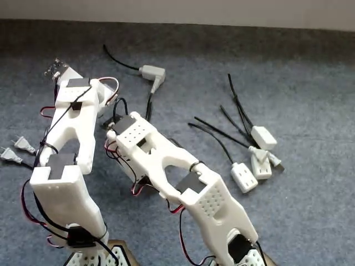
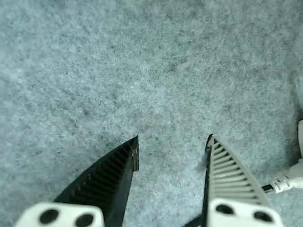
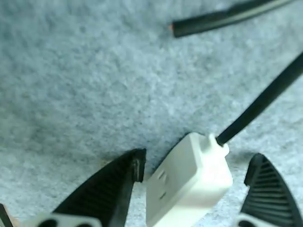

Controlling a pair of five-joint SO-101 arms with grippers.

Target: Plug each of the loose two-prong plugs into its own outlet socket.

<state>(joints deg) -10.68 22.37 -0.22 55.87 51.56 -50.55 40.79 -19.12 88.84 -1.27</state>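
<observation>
End effector on right [image 3: 196,164] held open, socket [image 3: 189,184] straddled, ungripped. Left end effector [image 2: 173,141] released, empty. Two plugs [image 1: 22,145] seen loose (well apart from sockets [image 1: 244,177]); insertion judged outstanding.

Grey-blue carpet [image 1: 310,221] covers the surface up to a pale wall [image 1: 222,10].

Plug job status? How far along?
Done: one plug clearly mated. Two loose plugs lie on the carpet, far from the spare sockets; what looks like another plug rests against one of them, mating unclear. In hand: right gripper open, straddling a white socket, not clamped; left gripper open over bare carpet. Left: every other insertion.
</observation>
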